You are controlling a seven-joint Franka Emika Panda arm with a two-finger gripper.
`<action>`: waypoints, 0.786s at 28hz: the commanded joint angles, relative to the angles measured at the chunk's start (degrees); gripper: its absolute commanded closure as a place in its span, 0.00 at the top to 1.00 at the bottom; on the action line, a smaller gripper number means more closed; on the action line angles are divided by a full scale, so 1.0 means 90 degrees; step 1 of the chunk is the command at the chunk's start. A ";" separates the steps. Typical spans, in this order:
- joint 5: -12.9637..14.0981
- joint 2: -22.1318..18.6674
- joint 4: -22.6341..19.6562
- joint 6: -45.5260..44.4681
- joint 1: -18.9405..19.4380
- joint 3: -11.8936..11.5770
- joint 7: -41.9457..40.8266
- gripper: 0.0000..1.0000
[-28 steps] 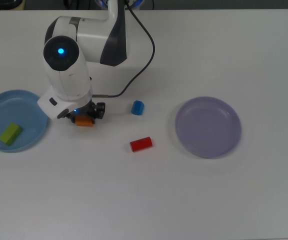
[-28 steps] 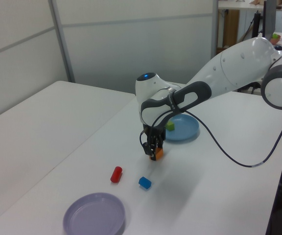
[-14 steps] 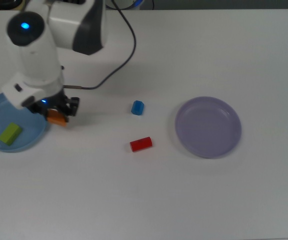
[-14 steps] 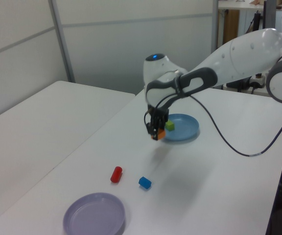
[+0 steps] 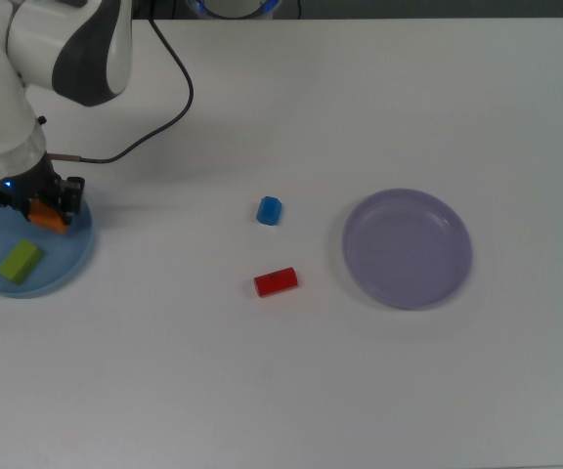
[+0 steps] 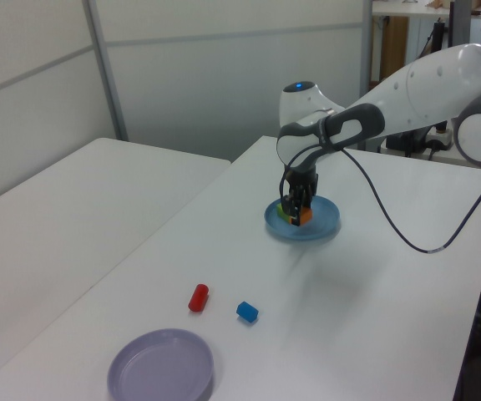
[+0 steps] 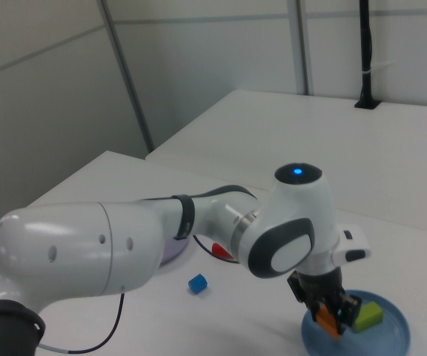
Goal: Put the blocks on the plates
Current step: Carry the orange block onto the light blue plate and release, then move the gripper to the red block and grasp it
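The gripper (image 5: 49,210) points straight down, its fingers clamped on the orange block (image 5: 47,217), which hangs over the light blue plate (image 5: 71,262) near the plate's 1 o'clock edge in the top view. In the right view the orange block (image 7: 327,321) sits just beside the lime-green block (image 7: 367,315), which lies on the same plate (image 7: 391,342). The white wrist rises vertically above the gripper, and the arm (image 6: 407,88) bends at the elbow and stretches back toward the left view's right. On the white table (image 5: 291,391), the blue block (image 5: 269,210) and the red block (image 5: 276,281) lie near the centre, the red at 6 o'clock of the blue. The lavender plate (image 5: 408,248) sits well apart at 3 o'clock of both.
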 commanded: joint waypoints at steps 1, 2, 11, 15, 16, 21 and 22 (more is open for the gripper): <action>0.0044 0.0146 -0.0012 0.0071 -0.0007 -0.0028 -0.0195 0.19; 0.0044 0.0156 -0.0012 0.0071 -0.0007 -0.0028 -0.0195 0.22; 0.0093 0.0186 -0.0012 0.0071 0.0022 -0.0028 -0.0166 1.00; 0.0122 0.0156 0.0202 0.0071 0.0032 -0.0019 -0.0137 1.00; 0.0132 0.0146 0.0261 0.0061 0.0032 -0.0009 -0.0136 1.00; 0.0170 -0.0048 0.0408 0.0022 0.0198 0.0050 -0.0097 1.00; 0.0219 -0.0097 0.0398 0.0022 0.0276 0.0059 -0.0088 1.00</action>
